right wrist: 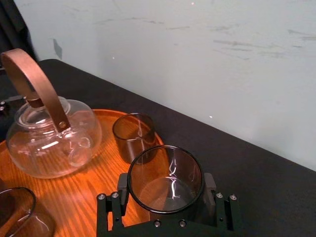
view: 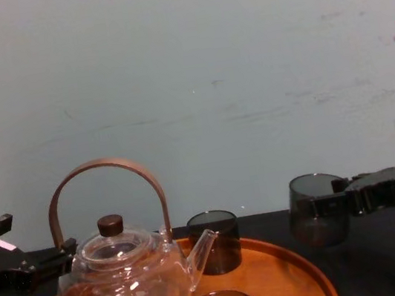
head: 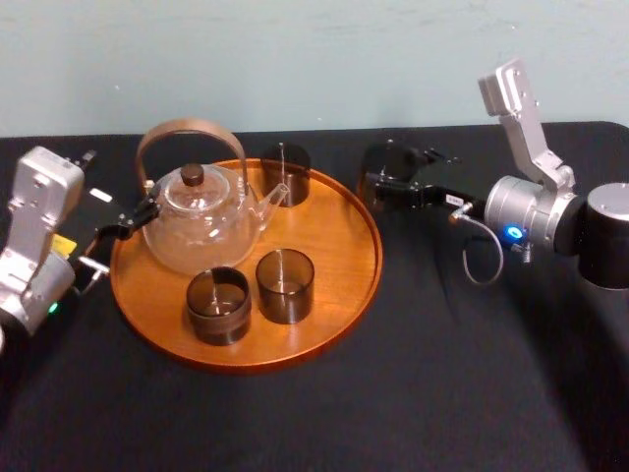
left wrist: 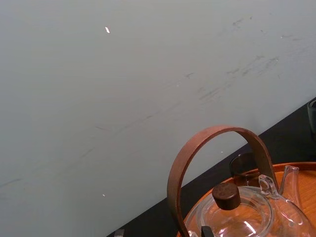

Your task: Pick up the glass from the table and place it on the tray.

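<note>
Right gripper grips the glass just right of the tray, over the bench; swinging left too low could clip the rim or the far cup; left gripper sits beside the teapot

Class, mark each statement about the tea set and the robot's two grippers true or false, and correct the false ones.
1. Three smoky dark glass cups stand on the round orange-brown wooden tray. True.
2. The right gripper is shut on a fourth smoky cup. True.
3. That fourth cup already stands on the tray. False: it is in the gripper, beside the tray's far right rim.
4. The clear glass teapot lies on its side. False: it stands upright on the tray, with its brown arched handle up.
5. The left gripper is over the tray's middle. False: it is at the tray's left rim, beside the teapot.
</note>
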